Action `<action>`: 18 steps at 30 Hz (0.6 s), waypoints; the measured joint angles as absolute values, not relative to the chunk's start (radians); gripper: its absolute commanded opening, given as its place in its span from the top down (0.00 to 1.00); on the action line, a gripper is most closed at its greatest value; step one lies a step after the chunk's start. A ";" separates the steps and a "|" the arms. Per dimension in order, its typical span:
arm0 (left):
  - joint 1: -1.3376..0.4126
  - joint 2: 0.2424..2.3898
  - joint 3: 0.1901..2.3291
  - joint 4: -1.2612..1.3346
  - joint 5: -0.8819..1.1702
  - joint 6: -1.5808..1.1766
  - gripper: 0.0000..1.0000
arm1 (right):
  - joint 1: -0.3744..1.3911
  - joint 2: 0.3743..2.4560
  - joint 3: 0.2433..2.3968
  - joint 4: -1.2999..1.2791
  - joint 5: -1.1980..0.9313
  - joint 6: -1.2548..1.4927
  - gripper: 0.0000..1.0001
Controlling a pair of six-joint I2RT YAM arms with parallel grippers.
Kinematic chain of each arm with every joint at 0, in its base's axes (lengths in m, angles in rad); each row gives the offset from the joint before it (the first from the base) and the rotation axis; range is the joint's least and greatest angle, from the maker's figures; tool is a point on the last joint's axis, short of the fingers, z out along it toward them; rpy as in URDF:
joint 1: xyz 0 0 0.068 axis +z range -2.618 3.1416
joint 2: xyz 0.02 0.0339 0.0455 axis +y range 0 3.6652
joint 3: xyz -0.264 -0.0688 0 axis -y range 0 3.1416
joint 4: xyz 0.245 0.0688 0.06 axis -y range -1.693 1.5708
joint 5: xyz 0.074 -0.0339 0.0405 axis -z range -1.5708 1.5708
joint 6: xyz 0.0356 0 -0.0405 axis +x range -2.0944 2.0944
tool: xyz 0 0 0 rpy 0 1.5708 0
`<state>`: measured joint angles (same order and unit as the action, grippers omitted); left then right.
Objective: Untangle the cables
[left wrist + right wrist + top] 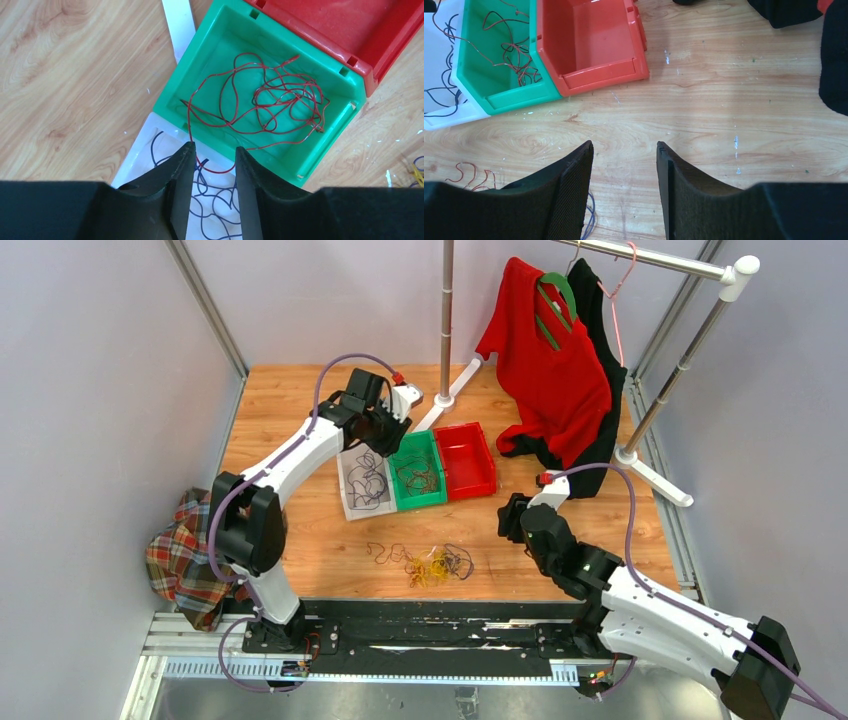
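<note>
A tangle of yellow, dark purple and red-brown cables (pixel 435 562) lies on the wooden table near the front. A red cable (pixel 260 100) is coiled in the green bin (pixel 175 95), and one loop of it hangs over the bin's rim. A dark purple cable (pixel 215 200) lies in the white bin (pixel 135 155). My left gripper (pixel 214 150) hovers over the border of these two bins. Its jaws stand apart, the red loop runs below between the tips, and nothing is pinched. My right gripper (pixel 624 147) is open over bare wood right of the tangle.
An empty red bin (pixel 470 485) stands right of the green one. A clothes rack (pixel 446 310) with a red garment (pixel 550 360) and a pink hanger (pixel 612 300) stands at the back. A plaid cloth (pixel 180 560) hangs off the table's left edge.
</note>
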<state>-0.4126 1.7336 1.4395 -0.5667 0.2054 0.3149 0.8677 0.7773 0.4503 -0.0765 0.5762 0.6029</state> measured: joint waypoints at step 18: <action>-0.462 1.744 1.444 -0.538 0.213 0.319 0.29 | 0.868 0.817 0.485 -0.079 0.570 0.590 0.45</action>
